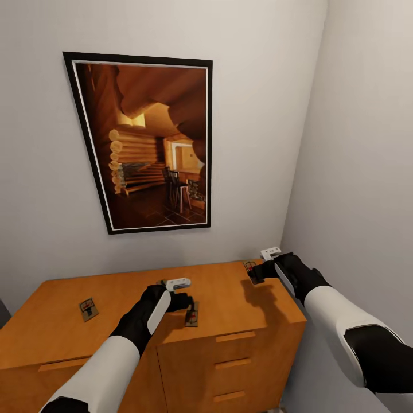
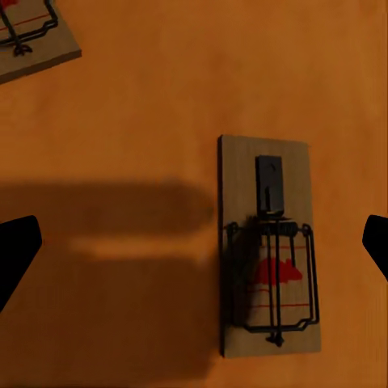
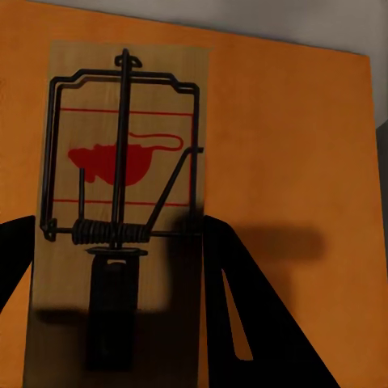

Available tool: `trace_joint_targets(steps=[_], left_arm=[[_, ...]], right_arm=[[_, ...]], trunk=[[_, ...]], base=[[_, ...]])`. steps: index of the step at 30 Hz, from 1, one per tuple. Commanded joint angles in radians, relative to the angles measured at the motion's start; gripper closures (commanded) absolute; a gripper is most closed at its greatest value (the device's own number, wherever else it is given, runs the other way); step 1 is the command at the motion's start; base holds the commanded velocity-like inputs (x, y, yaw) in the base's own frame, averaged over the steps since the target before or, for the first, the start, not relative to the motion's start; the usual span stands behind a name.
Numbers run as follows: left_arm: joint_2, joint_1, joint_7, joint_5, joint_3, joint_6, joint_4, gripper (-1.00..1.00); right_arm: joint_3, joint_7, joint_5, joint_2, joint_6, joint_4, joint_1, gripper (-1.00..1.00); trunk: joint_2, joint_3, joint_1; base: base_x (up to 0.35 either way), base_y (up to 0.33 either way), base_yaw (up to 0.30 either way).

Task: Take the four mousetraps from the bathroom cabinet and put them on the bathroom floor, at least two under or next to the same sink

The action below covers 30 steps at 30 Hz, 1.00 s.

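Both arms were down over the wide orange-brown wooden cabinet (image 1: 241, 310) in the lower half of the head view, beneath a black-framed picture of a log-cabin interior (image 1: 146, 143) on the pale wall. The left gripper (image 1: 184, 300) hovered just beside a small flat wooden mousetrap with dark wire parts (image 1: 192, 314) near the cabinet's front edge at lower centre; in the left wrist view that trap (image 2: 267, 246) lay between the two dark fingertips (image 2: 16, 255), which were spread wide and touching nothing. A second trap (image 1: 88, 308) sat well apart at lower left, outside the left wrist view (image 2: 32, 36). The right gripper (image 1: 256, 272) was at a third trap (image 1: 250, 267) by the back right corner; the right wrist view showed that board (image 3: 121, 210) between parted fingers (image 3: 250, 323), though I could not tell whether they touched it. These boards looked light, thin and stiff, lying flush on a smooth top, so likely fiddly to lift; pinching across the long wooden edges, clear of the wire bar and spring, seemed the safest hold.
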<state>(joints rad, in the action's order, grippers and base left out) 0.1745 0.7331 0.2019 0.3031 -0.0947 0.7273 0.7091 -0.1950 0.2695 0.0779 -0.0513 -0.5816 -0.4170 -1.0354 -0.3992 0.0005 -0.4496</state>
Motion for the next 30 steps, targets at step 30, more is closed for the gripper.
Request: trace_joint_targets(steps=[30], left_arm=[[0.0,0.0,0.546,0.321,-0.317,-0.042,0.029,-1.0]], right_arm=[[-0.002,0.006,0.006,-0.001,-0.004,-0.002,0.0,1.0]], trunk=[[-0.001,-0.001,0.0]], base=[[0.0,0.0,0.0]])
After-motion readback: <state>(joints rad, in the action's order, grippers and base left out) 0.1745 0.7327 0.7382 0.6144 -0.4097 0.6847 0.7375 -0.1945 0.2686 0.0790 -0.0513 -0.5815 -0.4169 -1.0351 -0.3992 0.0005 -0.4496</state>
